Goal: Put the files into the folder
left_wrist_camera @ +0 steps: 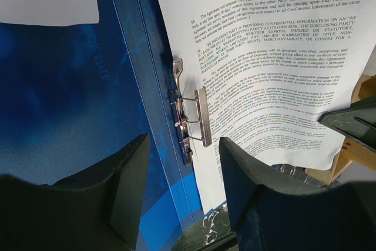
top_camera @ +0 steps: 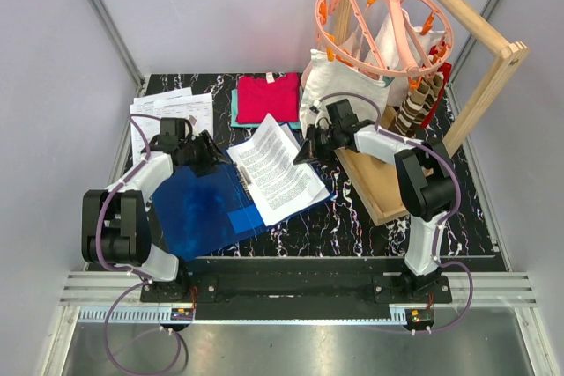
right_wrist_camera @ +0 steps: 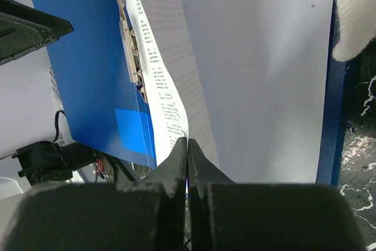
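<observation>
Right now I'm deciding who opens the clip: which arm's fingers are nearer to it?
Left. The left fingers hover open over the metal clip; the right fingers are shut on the files, across the sheet from the clip.

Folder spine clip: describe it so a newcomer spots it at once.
Find the open blue folder on the black marbled table, front left. Along its spine, at the left edge of the printed sheet, sits the metal clip. It is the only shiny silver part, a thin bar between blue plastic and white paper.
</observation>
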You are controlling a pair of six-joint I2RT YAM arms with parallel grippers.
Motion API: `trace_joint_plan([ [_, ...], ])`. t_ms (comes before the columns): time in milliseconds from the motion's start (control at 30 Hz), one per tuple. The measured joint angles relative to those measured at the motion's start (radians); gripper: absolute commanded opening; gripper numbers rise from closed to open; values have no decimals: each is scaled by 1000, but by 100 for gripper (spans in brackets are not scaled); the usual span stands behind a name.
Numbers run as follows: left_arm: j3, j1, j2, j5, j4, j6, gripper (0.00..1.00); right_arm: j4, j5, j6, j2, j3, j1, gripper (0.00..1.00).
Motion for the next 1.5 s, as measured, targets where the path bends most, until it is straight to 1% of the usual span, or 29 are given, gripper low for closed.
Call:
trace_joint_plan([
  [67,0,0,-1,0,0,0,54,2,0,16,-2,-5,0,16],
  [100,0,0,-1,0,0,0,54,2,0,23,-2,-5,0,32],
  [133,0,0,-1,0,0,0,54,3,0,27,-3,-5,0,40],
  [167,0,0,-1,0,0,0,54,3,0,29,-5,-5,0,45],
  [233,0,0,-1,0,0,0,54,-3,7,19,-11,-6,0,51],
  [333,0,0,-1,0,0,2,54,-17,25,-1,-32,-12,0,52],
  [467,0,0,-1,0,0,3,54,-37,50,-32,-60,-26,3,46],
  [667,0,0,-1,1,1,3,54,-47,87,-55,-62,-38,32,43],
  [700,0,0,-1,0,1,3,54,-47,91,-58,-62,-37,38,46],
  [767,5,0,-1,-5,-5,5,56,-47,99,-62,-62,-37,52,55],
  [800,12,0,-1,-15,-13,7,58,-48,106,-67,-62,-36,57,64],
  [867,40,-4,2,-57,-39,17,62,-63,130,-80,-62,-31,65,74],
  [900,62,-9,6,-92,-55,23,63,-80,148,-91,-62,-24,67,86],
  [967,119,-20,29,-175,-83,40,64,-132,204,-114,-63,3,73,93],
  [1000,151,-27,47,-219,-93,48,64,-159,240,-128,-64,21,75,95],
  [1033,185,-36,68,-263,-107,58,63,-184,274,-140,-69,38,78,99],
  [1133,271,-74,134,-406,-140,96,60,-241,384,-169,-98,79,95,100],
  [1200,320,-110,177,-485,-163,130,60,-273,456,-183,-134,97,112,100],
  [1300,355,-146,218,-566,-189,166,59,-286,531,-192,-174,125,135,100],
  [1400,354,-148,228,-591,-214,162,61,-275,566,-164,-172,188,156,100],
  [1433,339,-134,216,-587,-212,152,61,-270,568,-147,-159,215,161,100],
  [1500,290,-83,167,-558,-205,122,63,-245,559,-77,-87,325,179,100],
])
